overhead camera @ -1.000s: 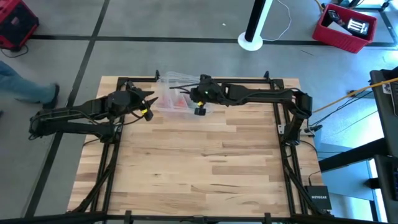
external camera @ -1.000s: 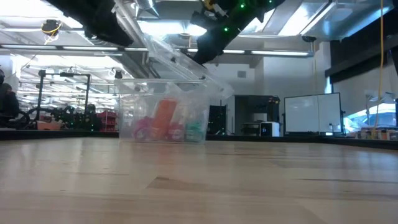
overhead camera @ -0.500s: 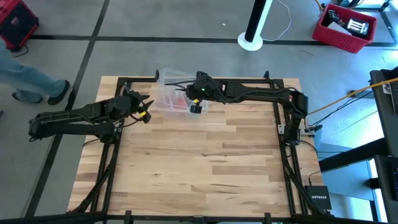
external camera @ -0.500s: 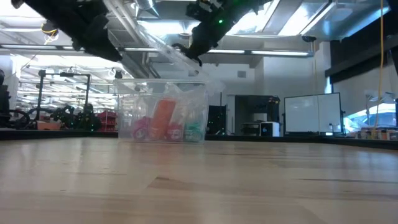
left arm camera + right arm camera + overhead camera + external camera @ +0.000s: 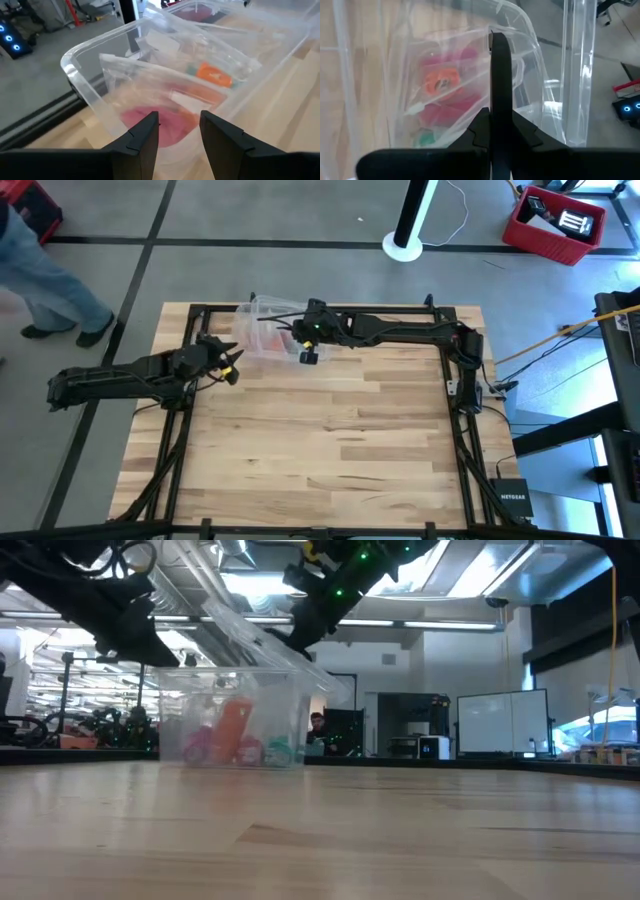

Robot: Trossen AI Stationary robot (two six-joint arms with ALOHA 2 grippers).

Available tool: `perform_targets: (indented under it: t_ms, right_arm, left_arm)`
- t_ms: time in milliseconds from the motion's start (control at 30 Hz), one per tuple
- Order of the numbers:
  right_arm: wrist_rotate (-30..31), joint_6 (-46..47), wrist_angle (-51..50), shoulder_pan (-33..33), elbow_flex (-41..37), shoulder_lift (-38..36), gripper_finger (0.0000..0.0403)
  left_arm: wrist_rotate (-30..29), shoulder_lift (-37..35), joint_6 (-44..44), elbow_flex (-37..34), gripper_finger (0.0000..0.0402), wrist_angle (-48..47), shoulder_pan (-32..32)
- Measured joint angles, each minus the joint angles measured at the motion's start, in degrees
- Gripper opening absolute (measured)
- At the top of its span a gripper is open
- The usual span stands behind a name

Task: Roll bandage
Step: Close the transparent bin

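Box (image 5: 262, 332) dragged leftward since a second ago, orange bandage (image 5: 440, 82) rolled inside it among red and green items, right gripper (image 5: 498, 45) closed, pinching the clear lid, tilted up above the box, left gripper (image 5: 179, 120) parted, empty, beside the box.

Two black jointed arms with thin cables; the left claw (image 5: 232, 365) carries a yellow mark, the right claw (image 5: 296, 330) green lights.

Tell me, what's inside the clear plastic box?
Inside the box lie an orange roll, something red and a green thing, under crinkly clear plastic. What lies underneath is covered.
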Motion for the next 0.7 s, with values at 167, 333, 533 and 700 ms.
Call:
perform_targets:
  t_ms: [167,333,533,700]
  right_arm:
    - [0.02,-0.09,0.43,0.01,0.03,-0.64,0.0034]
    - [0.38,-0.31,-1.94,0.01,0.83,-0.70,0.0034]
    - [0.56,-2.20,-2.16,0.01,1.37,-0.84,0.0034]
    - [0.54,-2.94,-3.18,0.03,3.03,-0.94,0.0034]
  left_arm:
    - [-0.01,0.00,-0.87,-0.08,0.0137,0.32,0.01]
    - [0.49,0.85,-0.23,-0.06,0.0137,0.23,0.01]
    - [2.81,2.92,-0.09,-0.01,0.0137,2.43,0.01]
    - [2.93,5.63,-1.03,0.01,0.0137,5.42,0.01]
